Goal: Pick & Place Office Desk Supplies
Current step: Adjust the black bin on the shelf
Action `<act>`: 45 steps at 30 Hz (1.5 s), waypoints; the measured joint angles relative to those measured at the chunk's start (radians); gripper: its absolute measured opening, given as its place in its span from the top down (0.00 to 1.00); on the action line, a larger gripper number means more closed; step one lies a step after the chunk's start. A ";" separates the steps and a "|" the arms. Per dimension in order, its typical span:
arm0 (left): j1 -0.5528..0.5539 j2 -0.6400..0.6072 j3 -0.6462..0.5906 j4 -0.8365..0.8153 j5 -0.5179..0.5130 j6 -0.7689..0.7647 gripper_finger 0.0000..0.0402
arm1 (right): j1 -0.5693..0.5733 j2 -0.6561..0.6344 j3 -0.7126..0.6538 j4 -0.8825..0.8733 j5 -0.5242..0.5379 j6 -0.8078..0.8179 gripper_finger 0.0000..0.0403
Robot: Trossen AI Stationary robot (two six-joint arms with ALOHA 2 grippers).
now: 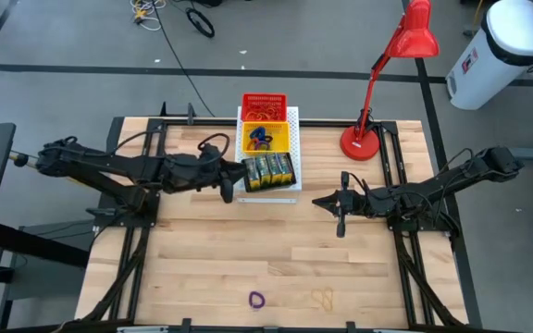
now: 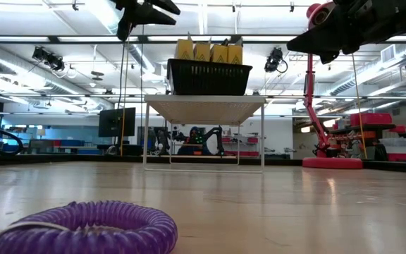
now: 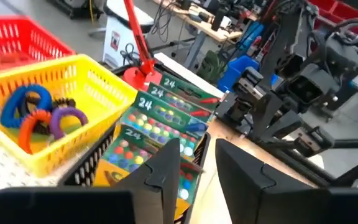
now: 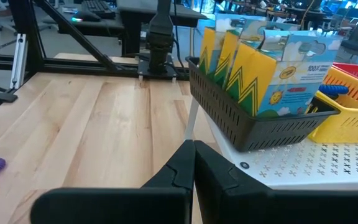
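Left pincer (image 1: pixel 229 191) parted beside black basket (image 1: pixel 267 184) — crayon boxes (image 1: pixel 268 169) inside.

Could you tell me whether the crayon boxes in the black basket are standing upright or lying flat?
Upright. The crayon boxes stand on end, side by side in the black basket, their tops rising above its rim.

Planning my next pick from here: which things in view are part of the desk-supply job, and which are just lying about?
Job items:
crayon boxes in the black basket
elastic loops in the yellow basket
red basket
purple loop loose on the table
rubber band near it

Bystanders:
red desk lamp
white perforated board
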 joint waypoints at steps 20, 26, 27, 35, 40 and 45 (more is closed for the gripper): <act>-0.285 0.272 -0.092 0.096 -0.142 0.348 0.98 | 0.000 0.000 0.000 0.004 0.000 0.000 0.97; -0.237 0.339 -0.091 0.132 -0.305 0.321 0.98 | 0.000 0.000 0.000 0.004 0.000 0.000 0.97; -0.232 0.339 -0.091 0.135 -0.329 0.319 0.98 | 0.000 0.000 0.000 0.004 0.000 0.000 0.97; -0.215 0.338 -0.090 0.131 -0.385 0.318 0.98 | 0.000 0.000 0.000 0.004 0.000 -0.007 0.97; -0.220 0.338 -0.090 0.116 -0.431 0.321 0.98 | 0.000 0.000 0.000 0.004 0.000 -0.007 0.97; -0.217 0.338 -0.090 0.112 -0.453 0.321 0.98 | 0.000 0.000 0.000 0.004 0.000 -0.007 0.97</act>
